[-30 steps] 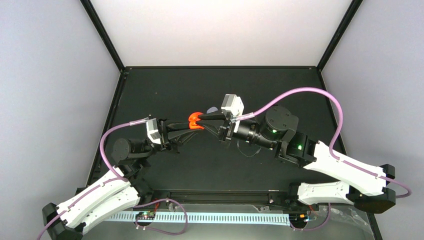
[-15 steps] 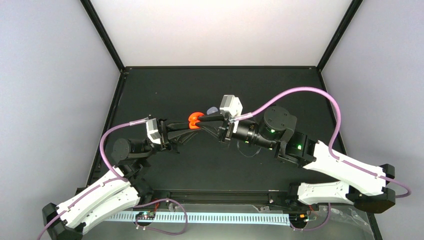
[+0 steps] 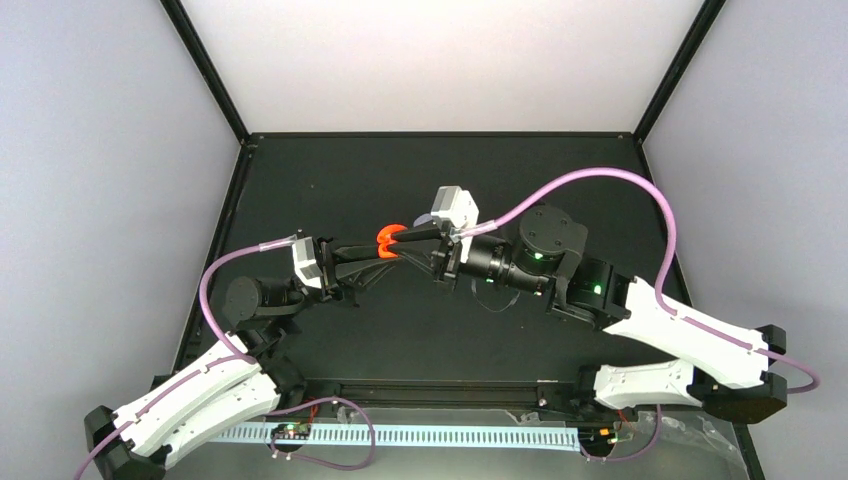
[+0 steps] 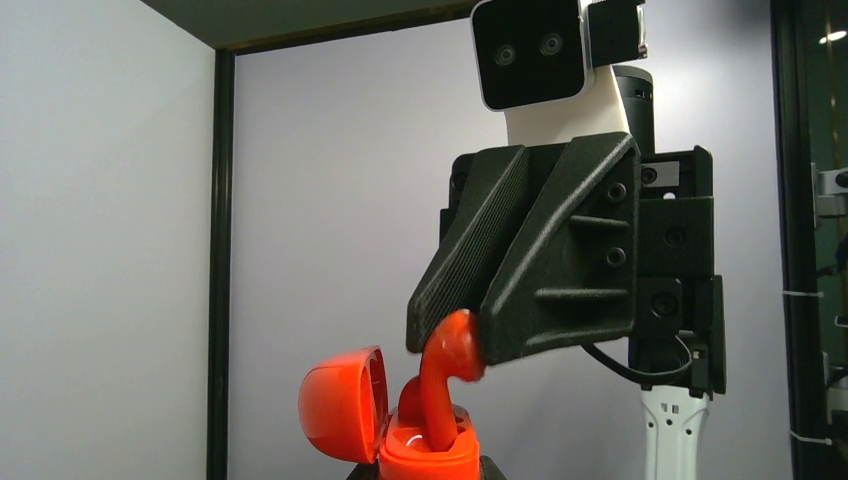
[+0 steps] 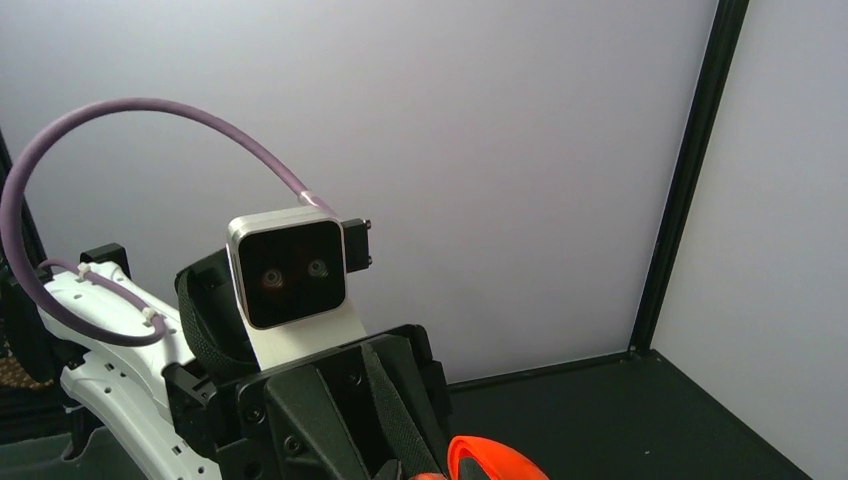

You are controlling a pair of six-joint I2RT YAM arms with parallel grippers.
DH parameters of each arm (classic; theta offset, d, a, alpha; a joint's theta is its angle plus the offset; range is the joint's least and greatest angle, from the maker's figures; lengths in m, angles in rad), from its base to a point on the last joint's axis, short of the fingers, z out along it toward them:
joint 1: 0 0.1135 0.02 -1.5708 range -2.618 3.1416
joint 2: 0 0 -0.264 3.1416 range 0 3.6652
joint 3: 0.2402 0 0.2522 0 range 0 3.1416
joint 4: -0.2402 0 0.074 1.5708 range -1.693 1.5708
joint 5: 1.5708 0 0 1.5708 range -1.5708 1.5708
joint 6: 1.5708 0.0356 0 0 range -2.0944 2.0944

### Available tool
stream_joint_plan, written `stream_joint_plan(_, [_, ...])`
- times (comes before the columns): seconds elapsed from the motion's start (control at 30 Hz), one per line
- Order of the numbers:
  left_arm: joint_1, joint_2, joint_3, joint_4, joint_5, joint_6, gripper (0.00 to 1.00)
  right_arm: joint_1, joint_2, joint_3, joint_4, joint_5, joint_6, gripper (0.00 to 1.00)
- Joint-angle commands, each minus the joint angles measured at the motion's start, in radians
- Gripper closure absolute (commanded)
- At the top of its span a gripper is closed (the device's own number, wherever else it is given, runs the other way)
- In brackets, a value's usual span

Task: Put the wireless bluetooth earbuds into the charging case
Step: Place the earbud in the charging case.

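Note:
My left gripper [image 3: 375, 252] is shut on the base of a red-orange charging case [image 3: 388, 243] and holds it above the table with its lid [image 4: 343, 402] swung open to the left. My right gripper [image 3: 408, 238] is shut on the head of a red-orange earbud [image 4: 446, 366]. The earbud's stem stands in a slot of the case [image 4: 428, 455]. A second red-orange shape [image 4: 409, 400] sits in the case behind it. In the right wrist view only the lid's rim [image 5: 497, 459] shows, under the left arm's fingers [image 5: 402, 412].
A small purple object [image 3: 424, 219] lies on the black table [image 3: 330, 180] just behind the two grippers, half hidden by the right wrist camera [image 3: 452, 210]. Grey walls and black frame posts enclose the table. Purple cables arch over both arms.
My right arm has shifted slightly left toward the case with the earbud. My left gripper and the case have stayed in place.

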State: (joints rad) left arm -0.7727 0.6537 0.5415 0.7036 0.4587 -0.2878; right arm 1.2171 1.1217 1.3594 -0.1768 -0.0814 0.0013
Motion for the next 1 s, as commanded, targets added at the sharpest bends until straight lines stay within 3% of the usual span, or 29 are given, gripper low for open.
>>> stream_joint_plan(0.0, [-0.002,-0.014,0.023,0.018,0.017,0.013,0.99,0.005,0.025,0.029,-0.041,0.003,-0.004,0.87])
stream_joint_plan(0.97, [-0.001,-0.034,0.023,0.029,0.001,0.003,0.99,0.005,0.002,0.002,-0.038,0.052,-0.001,0.86])
